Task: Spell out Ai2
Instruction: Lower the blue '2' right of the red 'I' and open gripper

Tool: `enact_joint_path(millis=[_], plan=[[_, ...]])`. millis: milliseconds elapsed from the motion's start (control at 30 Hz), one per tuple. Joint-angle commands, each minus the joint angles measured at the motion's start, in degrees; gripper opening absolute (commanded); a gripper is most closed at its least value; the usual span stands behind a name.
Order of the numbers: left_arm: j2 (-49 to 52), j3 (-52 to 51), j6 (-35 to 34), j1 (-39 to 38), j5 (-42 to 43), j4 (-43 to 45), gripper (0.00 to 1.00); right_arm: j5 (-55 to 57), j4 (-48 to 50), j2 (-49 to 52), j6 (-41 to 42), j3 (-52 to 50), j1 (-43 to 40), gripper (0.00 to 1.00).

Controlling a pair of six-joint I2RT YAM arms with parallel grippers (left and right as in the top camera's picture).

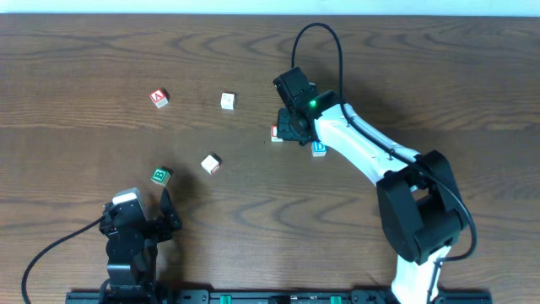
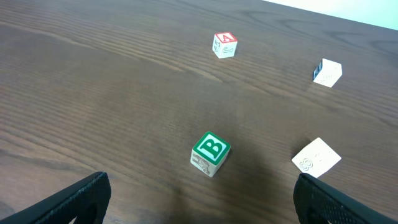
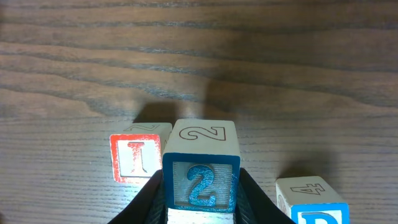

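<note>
Gripped between fingers of right gripper: blue-framed "2" cube, just beside red-framed "I" cube; contact between them not discernible. Near on other side: blue "D" cube. Well apart on table: red-framed "A" cube. Spread wide, holding nothing: left gripper.

2 cube beside I cube

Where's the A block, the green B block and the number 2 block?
A block [image 1: 159, 98]: overhead view, on its red-framed top face.
green B block [image 2: 211, 151]: left wrist view, on its green top face.
2 block [image 3: 201, 177]: right wrist view, on its blue front face.
</note>
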Motion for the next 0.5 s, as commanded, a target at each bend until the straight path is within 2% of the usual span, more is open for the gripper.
enact_joint_path(millis=[0,400,467], plan=[[-0.3,-1.0,0.4,0.2,-0.2,0.1,0.95,-0.3,-0.1,1.5,-0.7,1.0,-0.6,0.18],[-0.3,-1.0,0.4,0.2,-0.2,0.1,0.95,-0.7,0.3,2.5,-0.7,1.0,-0.6,0.19],[-0.3,-1.0,0.4,0.2,-0.2,0.1,0.95,-0.7,0.9,2.5,-0.7,1.0,-0.6,0.22]])
